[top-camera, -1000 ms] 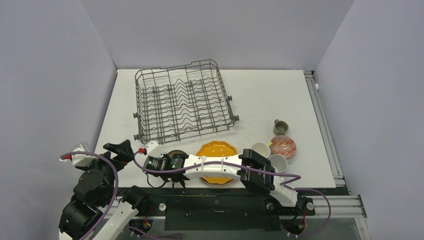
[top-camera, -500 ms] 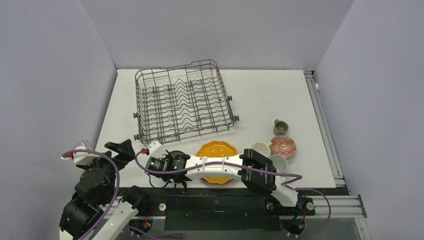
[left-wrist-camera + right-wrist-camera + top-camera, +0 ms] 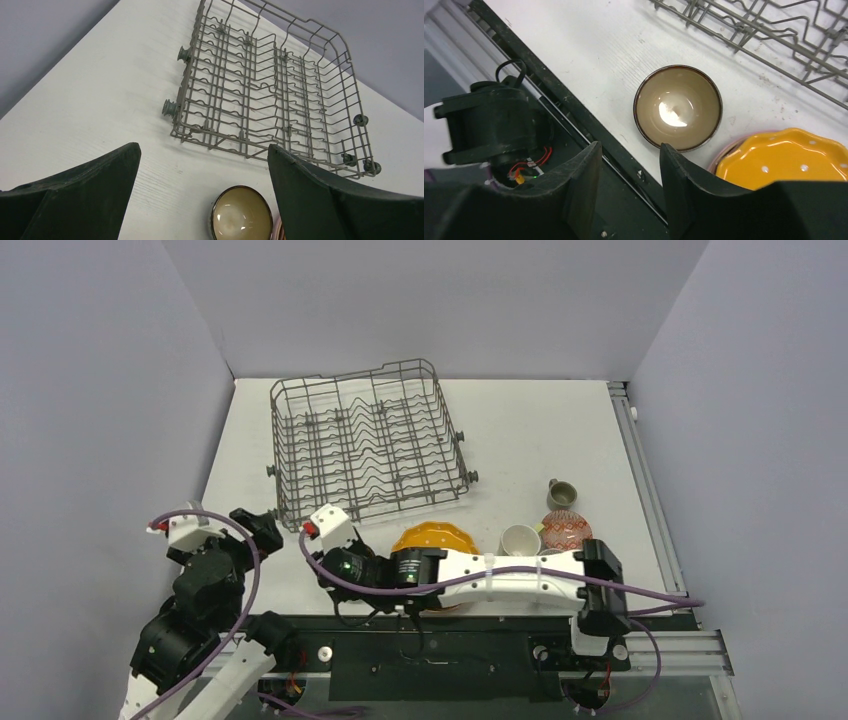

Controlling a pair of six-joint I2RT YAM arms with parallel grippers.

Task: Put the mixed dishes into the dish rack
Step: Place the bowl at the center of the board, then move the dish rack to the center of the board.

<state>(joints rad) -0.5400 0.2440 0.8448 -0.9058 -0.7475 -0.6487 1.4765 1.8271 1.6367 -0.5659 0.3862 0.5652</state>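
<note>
Dish rack (image 3: 368, 445) on white table (image 3: 540, 430), lilac walls (image 3: 430, 300); left fingers (image 3: 75, 200) wide, right fingers (image 3: 574, 190) ajar, empty.

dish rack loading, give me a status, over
Left gripper open, empty. Right gripper open, empty, dark brown bowl just ahead of it. Dish rack empty, nothing loaded. Bare table between bowl and rack.

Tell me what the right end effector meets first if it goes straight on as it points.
Likely the dark brown bowl, lying just ahead of the right end effector; depth is unclear.
</note>
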